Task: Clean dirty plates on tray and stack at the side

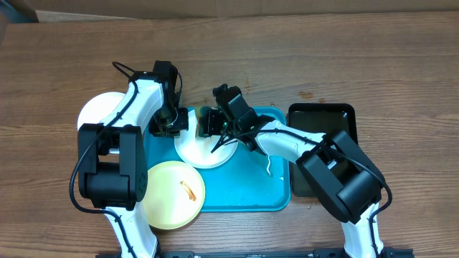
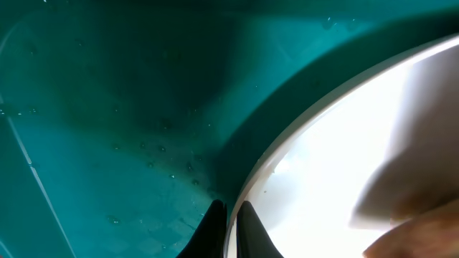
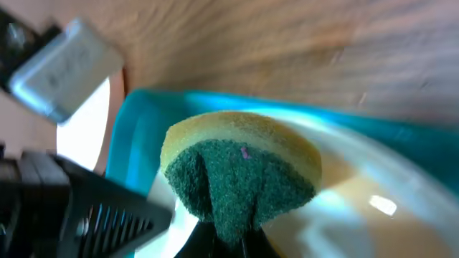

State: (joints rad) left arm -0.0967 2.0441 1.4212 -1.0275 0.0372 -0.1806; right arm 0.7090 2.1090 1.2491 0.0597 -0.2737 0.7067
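Note:
A white plate lies on the turquoise tray, near its back left. My left gripper is shut on the plate's left rim; the left wrist view shows both fingers pinching the rim of the plate over the tray. My right gripper is shut on a yellow and green sponge, held at the plate's back edge. A pale yellow plate with an orange smear overlaps the tray's front left corner. Another white plate lies on the table left of the tray.
A black tray lies right of the turquoise tray, partly under my right arm. Wooden table surrounds everything. The left arm's forearm covers part of the left white plate.

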